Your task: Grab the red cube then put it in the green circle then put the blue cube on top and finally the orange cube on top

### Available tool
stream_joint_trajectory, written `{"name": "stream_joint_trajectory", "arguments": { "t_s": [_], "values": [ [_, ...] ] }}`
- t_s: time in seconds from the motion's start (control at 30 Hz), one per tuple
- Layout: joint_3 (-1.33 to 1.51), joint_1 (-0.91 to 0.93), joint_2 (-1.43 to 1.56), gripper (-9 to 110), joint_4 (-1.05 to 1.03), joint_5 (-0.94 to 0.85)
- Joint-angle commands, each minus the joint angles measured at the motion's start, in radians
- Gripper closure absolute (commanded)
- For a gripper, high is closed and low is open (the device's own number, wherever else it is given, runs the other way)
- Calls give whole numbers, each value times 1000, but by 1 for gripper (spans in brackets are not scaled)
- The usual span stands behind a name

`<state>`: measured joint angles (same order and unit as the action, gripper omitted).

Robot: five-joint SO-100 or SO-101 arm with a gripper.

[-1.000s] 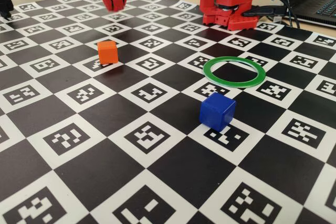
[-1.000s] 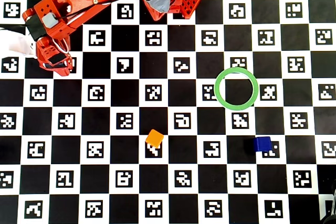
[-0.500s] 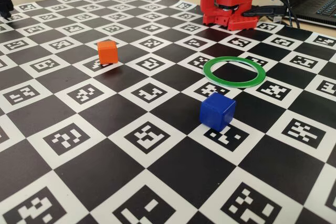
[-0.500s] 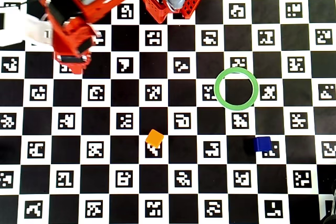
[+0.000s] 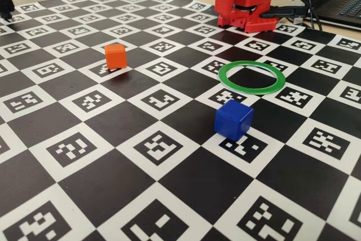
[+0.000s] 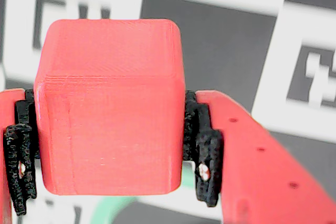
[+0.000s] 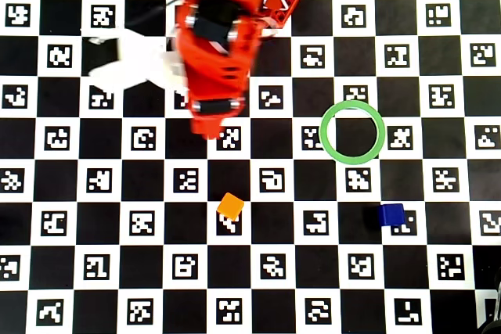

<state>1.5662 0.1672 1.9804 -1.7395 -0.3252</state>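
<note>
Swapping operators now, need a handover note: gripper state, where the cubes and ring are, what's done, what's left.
Gripper: shut on the red cube, held off the board, per the wrist view.
Green circle: empty, right of the arm in the overhead view.
Blue cube: on the board just outside the ring, toward the image bottom.
Orange cube: on the board, well left of the blue one.
Done: red cube grabbed.
Left: place red in the ring, then stack blue, then orange.
</note>
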Motion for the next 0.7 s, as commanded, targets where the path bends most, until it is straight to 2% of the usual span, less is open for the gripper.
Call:
{"name": "stream_joint_trajectory", "arguments": {
  "t_s": [0.0, 0.4, 0.67],
  "values": [
    [32, -164, 97, 97, 2, 132],
    [63, -545, -31, 96, 95, 469],
    [80, -650, -71, 98, 267, 818]
  ]
}}
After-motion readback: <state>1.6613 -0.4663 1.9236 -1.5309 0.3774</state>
